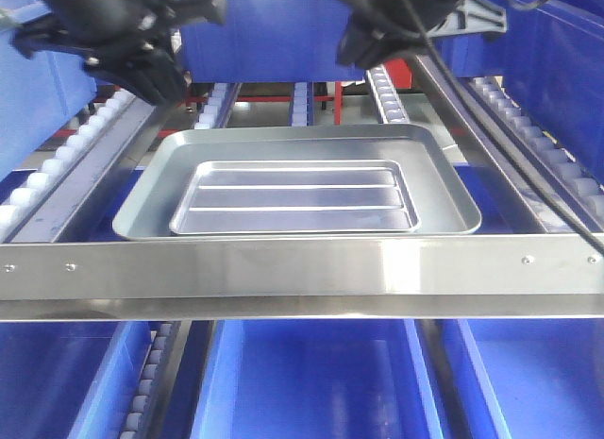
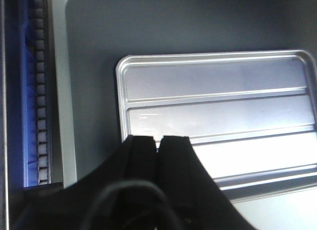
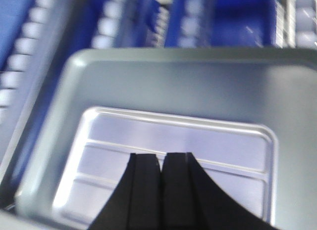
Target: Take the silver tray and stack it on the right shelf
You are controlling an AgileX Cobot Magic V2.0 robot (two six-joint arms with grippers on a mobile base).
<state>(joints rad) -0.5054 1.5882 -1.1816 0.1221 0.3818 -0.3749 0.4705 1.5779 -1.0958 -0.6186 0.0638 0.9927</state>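
The shiny ridged silver tray [image 1: 294, 199] lies flat in the big grey tray.

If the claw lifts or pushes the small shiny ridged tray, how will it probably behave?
The shiny rectangular metal tray with two raised ridges looks stiff: sheet metal with a raised rim, so it should not flop. Its polished surface probably makes it slippery, so a push may slide it across the larger dull grey flat tray beneath. It lies flat and low, so tipping or rolling seems unlikely.

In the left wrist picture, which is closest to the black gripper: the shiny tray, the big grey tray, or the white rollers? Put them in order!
From the left gripper:
1. silver tray, directly beneath the fingertips.
2. grey tray, surrounding it.
3. roller rail, far left.
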